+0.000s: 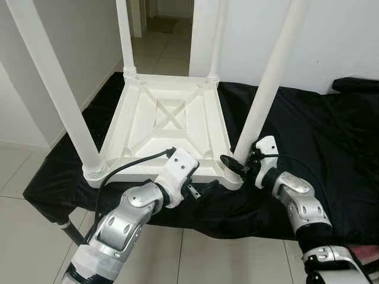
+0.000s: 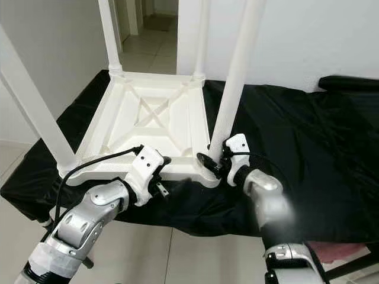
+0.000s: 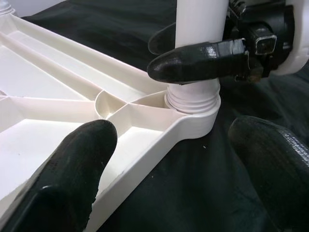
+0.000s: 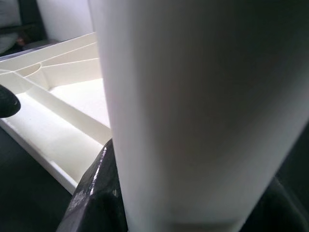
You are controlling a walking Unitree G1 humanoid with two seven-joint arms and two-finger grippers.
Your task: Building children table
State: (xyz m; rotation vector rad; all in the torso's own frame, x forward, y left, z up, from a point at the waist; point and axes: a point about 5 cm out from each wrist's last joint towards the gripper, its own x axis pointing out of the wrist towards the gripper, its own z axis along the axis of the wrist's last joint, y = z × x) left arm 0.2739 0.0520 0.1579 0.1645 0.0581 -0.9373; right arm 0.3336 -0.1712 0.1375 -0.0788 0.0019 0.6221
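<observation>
A white plastic children's table (image 1: 166, 112) lies upside down on a black-covered surface (image 1: 320, 130), with its legs pointing up. My right gripper (image 1: 235, 164) is shut on the near right leg (image 1: 266, 89) just above its threaded base (image 3: 193, 99); in the right wrist view this leg (image 4: 203, 106) stands between the fingers (image 4: 96, 193). My left gripper (image 1: 198, 189) is open at the table's front rim beside that corner. One of its fingertips (image 3: 72, 179) is over the ribbed underside and the other (image 3: 270, 159) is over the cloth.
The near left leg (image 1: 53, 83) and two far legs (image 1: 124, 35) stand in their sockets. Tiled floor (image 1: 23, 171) lies left of and in front of the covered surface, whose edge is close to me. A doorway (image 1: 160, 23) opens behind. A dark object (image 1: 355, 84) lies far right.
</observation>
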